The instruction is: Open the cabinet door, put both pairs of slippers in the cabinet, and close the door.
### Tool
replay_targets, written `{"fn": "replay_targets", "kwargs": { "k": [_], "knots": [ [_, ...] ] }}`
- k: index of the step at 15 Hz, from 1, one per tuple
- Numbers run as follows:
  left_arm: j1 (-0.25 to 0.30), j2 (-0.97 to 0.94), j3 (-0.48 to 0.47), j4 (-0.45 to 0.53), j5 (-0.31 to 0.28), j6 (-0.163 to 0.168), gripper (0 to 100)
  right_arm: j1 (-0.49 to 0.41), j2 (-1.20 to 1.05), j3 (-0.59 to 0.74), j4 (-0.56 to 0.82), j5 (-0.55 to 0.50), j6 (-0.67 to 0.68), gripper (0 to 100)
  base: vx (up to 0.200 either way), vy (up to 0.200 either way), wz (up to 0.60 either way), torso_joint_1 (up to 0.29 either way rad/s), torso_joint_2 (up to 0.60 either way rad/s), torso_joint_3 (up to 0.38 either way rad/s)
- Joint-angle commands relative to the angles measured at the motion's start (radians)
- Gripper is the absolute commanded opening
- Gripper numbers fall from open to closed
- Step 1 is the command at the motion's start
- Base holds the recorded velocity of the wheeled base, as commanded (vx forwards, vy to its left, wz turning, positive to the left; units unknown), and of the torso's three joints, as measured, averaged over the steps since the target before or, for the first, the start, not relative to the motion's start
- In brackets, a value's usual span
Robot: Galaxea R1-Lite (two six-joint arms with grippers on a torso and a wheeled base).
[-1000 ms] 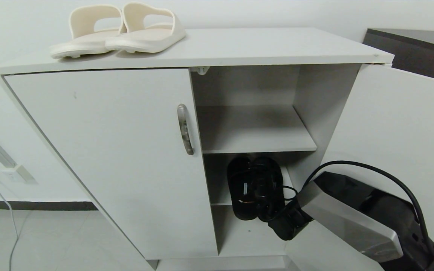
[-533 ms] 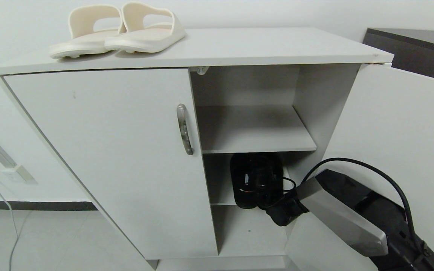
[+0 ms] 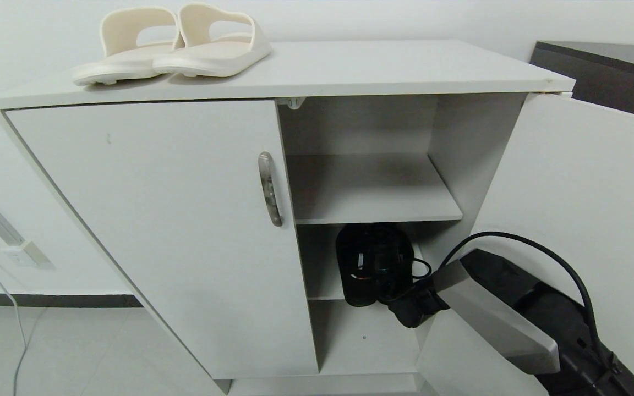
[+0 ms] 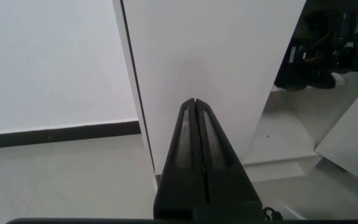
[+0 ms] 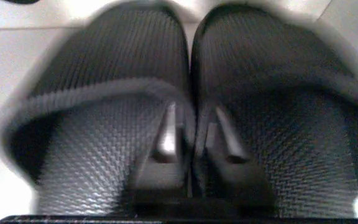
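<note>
two cream slippers (image 3: 171, 44) atop cabinet (image 3: 405, 66); right tool (image 3: 400, 302) grasping black slippers (image 3: 366, 258) inside; left tool (image 4: 195, 104) clenched empty

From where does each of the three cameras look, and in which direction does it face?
Head view: on the robot's head, facing forward and down at the white cabinet, cream slippers on top; right gripper shows.
Left wrist view: on the left wrist, facing the closed left door and floor; shut left gripper shows.
Right wrist view: on the right wrist, close on the gripped black slippers; its fingers show.
Shared: all three show the black slippers.
</note>
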Motion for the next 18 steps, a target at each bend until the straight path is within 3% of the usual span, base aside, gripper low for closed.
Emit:
{"fn": "replay_targets", "kwargs": {
  "k": [1, 7, 13, 18],
  "knots": [
    [0.0, 0.002, 0.0, 0.0, 0.0, -0.001, 0, 0.001, 0.001, 0.005, 0.0, -0.001, 0.0, 100, 0.0, 0.0, 0.0, 0.0, 0.0, 0.0],
    [0.0, 0.002, 0.0, 0.0, 0.0, 0.001, 0, 0.025, -0.117, 0.201, -0.056, -0.009, 0.0, 100, 0.0, 0.0, 0.0, 0.0, 0.0, 0.0],
    [0.0, 0.002, 0.0, 0.0, 0.0, 0.002, 0, 0.127, -0.398, 0.78, -0.326, -0.012, 0.003, 100, 0.0, 0.0, 0.0, 0.0, 0.0, 0.0],
    [0.0, 0.002, 0.0, 0.0, 0.0, 0.002, 0, 0.209, -0.476, 1.068, -0.553, -0.03, 0.0, 100, 0.0, 0.0, 0.0, 0.0, 0.0, 0.0]
  ]
}}
